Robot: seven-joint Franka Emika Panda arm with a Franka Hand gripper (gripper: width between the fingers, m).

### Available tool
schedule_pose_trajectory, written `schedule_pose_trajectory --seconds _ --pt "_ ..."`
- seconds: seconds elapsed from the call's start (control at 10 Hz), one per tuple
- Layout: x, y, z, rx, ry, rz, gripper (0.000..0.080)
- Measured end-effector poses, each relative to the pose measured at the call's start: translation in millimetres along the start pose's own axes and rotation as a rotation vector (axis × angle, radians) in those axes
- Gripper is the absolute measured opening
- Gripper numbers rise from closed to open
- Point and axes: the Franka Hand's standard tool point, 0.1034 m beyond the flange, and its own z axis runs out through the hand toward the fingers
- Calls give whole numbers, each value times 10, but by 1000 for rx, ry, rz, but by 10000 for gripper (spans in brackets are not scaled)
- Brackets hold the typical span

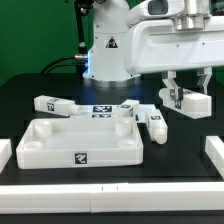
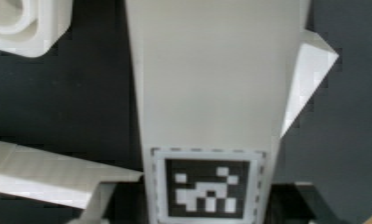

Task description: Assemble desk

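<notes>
The white tray-like tabletop [image 1: 70, 140] lies at the front centre of the black table, rim up, with a tag on its near wall. My gripper [image 1: 184, 92] is at the exterior view's right, shut on a white square-post leg [image 1: 190, 102] held well above the table. In the wrist view that leg [image 2: 209, 90] runs lengthwise between my dark fingers [image 2: 115, 198], with its tag [image 2: 209, 185] at the jaws. One loose leg [image 1: 50, 104] lies behind the tabletop to the left. Two more legs [image 1: 150, 124] lie by the tabletop's right corner.
The marker board [image 1: 100, 110] lies behind the tabletop. White border bars [image 1: 110, 195] line the table's front and sides. The robot base [image 1: 105, 50] stands at the back. In the wrist view, white parts [image 2: 23, 30] show beside and under the held leg.
</notes>
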Motion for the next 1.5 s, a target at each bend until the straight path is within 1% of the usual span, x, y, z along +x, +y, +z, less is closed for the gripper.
schedule_pose_trajectory --seconds 0.1,0.2,0.3,0.6,0.7,0.8,0.9,1.0,1.1,1.3,1.4,1.5 --pt "-224 -223 -34 12 -4 62 288" --pt "-337 -321 -46 16 -5 94 288" --pt "-378 -301 2 13 -8 98 288" --pt "-382 -302 11 13 -12 97 288" --pt "-429 -331 19 15 -14 147 288" --pt "-609 -389 54 13 -25 194 288" --pt "-740 -326 97 2 -16 203 288" --pt "-814 -221 151 -10 -3 197 288" --pt "-790 -256 147 -6 -10 192 288" --pt "-796 -253 151 -6 -12 189 288" --pt "-828 -244 165 -8 -14 186 288" --pt "-952 -220 210 -15 -28 182 288"
